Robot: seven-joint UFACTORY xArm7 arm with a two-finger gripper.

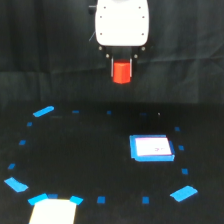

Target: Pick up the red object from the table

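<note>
Exterior view shows the gripper (121,62) high at the far side of the scene, under the arm's white body (122,22), with the red object (121,72) clamped between its two dark fingers (131,66), one on each side of the block. The block hangs below the fingertips and looks well clear of the table (90,160); nothing of it seems to touch the black surface, though the dark backdrop makes the exact gap hard to judge. Nearer and to the right lies a white square with a blue border (151,148), well apart from the block. Blue tape pieces (43,111) and small squares ring the work area, and a pale shape (51,211) sits at the near left edge. By my reading the pick is essentially done: the grasp is made and the lift is under way or finished. What remains only calls for a steady hold, without loosening the fingers, since the block is narrow and could slip if the grip relaxes.
</note>
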